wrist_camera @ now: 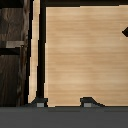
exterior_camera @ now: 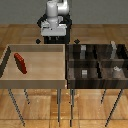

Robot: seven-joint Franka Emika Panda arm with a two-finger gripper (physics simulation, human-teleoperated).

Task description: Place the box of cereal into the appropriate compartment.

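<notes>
The box of cereal (exterior_camera: 20, 63) is a small, thin red box lying tilted on the floor of the light wooden tray (exterior_camera: 35, 79), towards the exterior view's left. My gripper (exterior_camera: 53, 33) hangs high at the back, over the tray's far edge and well away from the box. In the wrist view the gripper (wrist_camera: 64, 102) is open, its two fingertips (wrist_camera: 39, 102) apart with only tray floor between them. A dark sliver at that picture's edge (wrist_camera: 125, 32) may be the box's corner.
A dark wooden tray (exterior_camera: 98, 61) split into several compartments stands on the exterior view's right, touching the light tray. Small grey blocks (exterior_camera: 85, 72) sit in some compartments. Both trays rest on thin metal legs (exterior_camera: 60, 105).
</notes>
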